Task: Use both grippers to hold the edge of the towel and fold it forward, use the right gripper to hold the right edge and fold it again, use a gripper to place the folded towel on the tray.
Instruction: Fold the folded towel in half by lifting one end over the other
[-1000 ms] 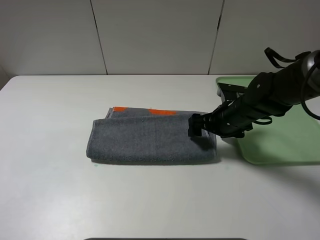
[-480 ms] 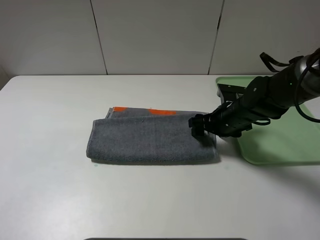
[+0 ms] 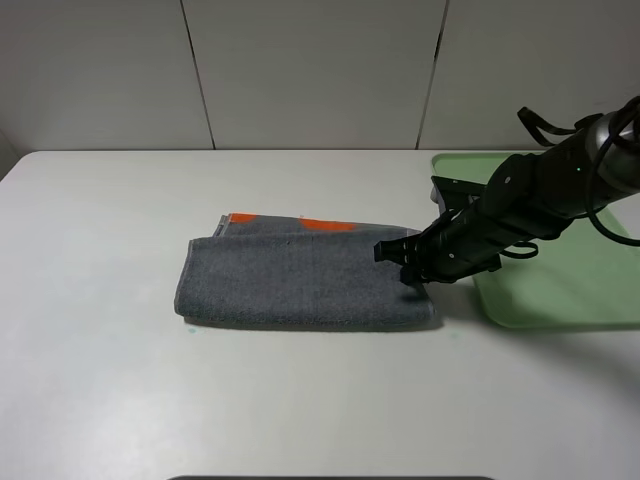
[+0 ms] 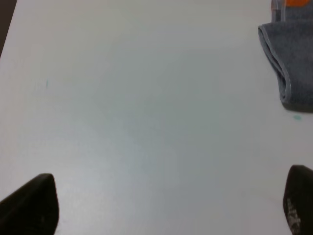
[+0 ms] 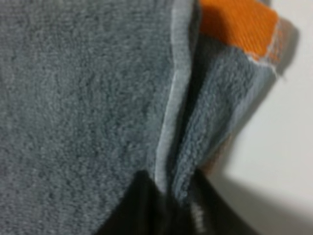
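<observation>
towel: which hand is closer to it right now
Right. The right hand grips the towel at its right edge; the left hand is open over the table, off the towel's left end.

Dark grey terry towel (image 3: 300,285), pale green tray (image 3: 575,295), black right gripper (image 3: 402,262).
Orange band with a thin pale stripe shows in patches on the towel edge beyond the claw; a light grey hem runs right at the claw's tips. The tray behind the claw is plain green with no pattern. The table (image 3: 300,410) is plain white. The left gripper (image 4: 168,208) has black tips.
</observation>
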`<act>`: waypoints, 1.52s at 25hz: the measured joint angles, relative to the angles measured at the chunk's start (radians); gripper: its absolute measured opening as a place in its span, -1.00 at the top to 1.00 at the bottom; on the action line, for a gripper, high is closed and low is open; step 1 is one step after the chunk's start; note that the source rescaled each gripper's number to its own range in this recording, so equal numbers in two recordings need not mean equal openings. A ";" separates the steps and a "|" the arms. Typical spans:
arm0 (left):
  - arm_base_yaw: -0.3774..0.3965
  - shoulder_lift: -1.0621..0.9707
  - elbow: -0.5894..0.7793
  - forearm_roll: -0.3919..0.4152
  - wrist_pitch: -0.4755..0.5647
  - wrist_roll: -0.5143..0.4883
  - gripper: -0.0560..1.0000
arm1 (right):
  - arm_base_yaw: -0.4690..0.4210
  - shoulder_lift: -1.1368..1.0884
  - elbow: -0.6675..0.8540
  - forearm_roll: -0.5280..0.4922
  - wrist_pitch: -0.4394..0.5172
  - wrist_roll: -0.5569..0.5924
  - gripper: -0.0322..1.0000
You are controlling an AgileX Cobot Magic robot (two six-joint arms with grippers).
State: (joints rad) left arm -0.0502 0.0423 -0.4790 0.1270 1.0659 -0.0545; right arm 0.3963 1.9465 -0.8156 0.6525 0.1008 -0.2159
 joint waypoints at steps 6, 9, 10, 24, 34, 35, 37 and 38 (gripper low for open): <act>0.000 0.000 0.000 0.000 0.000 0.000 -0.84 | 0.000 0.000 -0.001 0.001 0.003 0.010 0.90; 0.000 0.000 0.000 0.000 0.000 0.000 -0.84 | 0.000 0.000 -0.001 -0.011 0.005 0.012 0.90; 0.000 0.000 0.000 0.000 0.000 0.000 -0.84 | 0.000 -0.001 -0.001 -0.019 0.008 0.012 0.90; 0.000 0.000 0.000 0.000 0.000 0.000 -0.84 | -0.040 -0.145 0.004 -0.172 0.136 0.015 0.90; 0.000 0.000 0.000 0.000 -0.001 0.000 -0.84 | -0.192 -0.222 0.004 -0.367 0.270 0.063 0.90; 0.000 0.000 0.000 0.000 -0.001 0.000 -0.84 | -0.212 -0.229 0.005 -0.388 0.281 0.065 0.90; 0.000 0.000 0.000 0.000 -0.001 0.000 -0.84 | -0.243 -0.245 0.005 -0.421 0.302 0.068 0.90; 0.000 0.000 0.000 0.000 -0.001 0.000 -0.84 | -0.259 -0.254 0.005 -0.439 0.314 0.070 0.90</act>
State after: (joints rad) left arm -0.0502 0.0423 -0.4790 0.1270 1.0646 -0.0545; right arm 0.1372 1.6929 -0.8110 0.2140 0.4150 -0.1463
